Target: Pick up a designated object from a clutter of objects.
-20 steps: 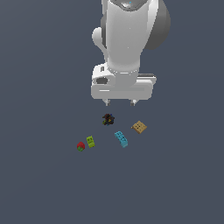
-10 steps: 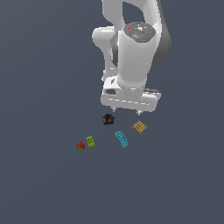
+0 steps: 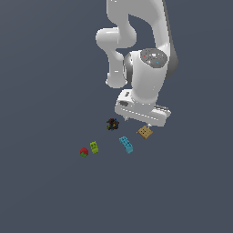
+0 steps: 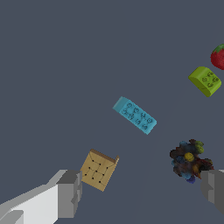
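A plain, dark slate-blue floor (image 3: 41, 191) fills both views from twelve to six o'clock, evenly lit.

The arm (image 3: 136, 41) was rendered in glossy white, built of rounded, bulbous segments with dark grey bands at the joints. A grey cap with small coloured dots was seen on the wrist housing (image 3: 152, 58). The gripper (image 4: 140, 192) — a boxy white body — carried blocky grey fingers (image 4: 69, 192).
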Motion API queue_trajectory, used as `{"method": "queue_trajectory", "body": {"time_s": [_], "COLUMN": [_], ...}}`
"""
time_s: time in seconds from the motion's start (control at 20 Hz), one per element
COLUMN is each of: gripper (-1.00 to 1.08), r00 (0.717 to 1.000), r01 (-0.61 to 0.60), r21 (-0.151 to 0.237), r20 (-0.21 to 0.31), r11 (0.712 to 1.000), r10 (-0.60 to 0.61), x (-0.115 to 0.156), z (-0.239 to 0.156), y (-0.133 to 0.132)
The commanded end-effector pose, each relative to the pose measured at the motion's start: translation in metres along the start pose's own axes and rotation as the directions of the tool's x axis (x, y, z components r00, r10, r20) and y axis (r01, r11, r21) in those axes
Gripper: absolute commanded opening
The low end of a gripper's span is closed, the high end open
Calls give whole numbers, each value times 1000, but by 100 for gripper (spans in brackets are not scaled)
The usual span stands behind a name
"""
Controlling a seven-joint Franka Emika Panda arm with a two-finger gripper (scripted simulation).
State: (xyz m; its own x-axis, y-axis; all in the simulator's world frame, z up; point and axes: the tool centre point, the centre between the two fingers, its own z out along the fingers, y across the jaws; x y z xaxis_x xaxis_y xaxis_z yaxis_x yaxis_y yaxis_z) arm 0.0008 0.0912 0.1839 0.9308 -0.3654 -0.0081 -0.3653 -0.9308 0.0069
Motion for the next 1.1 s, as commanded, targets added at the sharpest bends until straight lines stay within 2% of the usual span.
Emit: {"method": "queue_trajectory", "body": {"time_s": [0.0,0.4,1.05], "gripper": [100,100,100], "r00": [999,980,918], "r01": [-49,-198,-396], "r21": [0,2,8], "r20": [-2,-5,-5], "r11": [999,980,918], "r10": [49,198,396], "x": [-5,-26,-60], "z": [13,55,109], "y": [-6,-24,-43]}}
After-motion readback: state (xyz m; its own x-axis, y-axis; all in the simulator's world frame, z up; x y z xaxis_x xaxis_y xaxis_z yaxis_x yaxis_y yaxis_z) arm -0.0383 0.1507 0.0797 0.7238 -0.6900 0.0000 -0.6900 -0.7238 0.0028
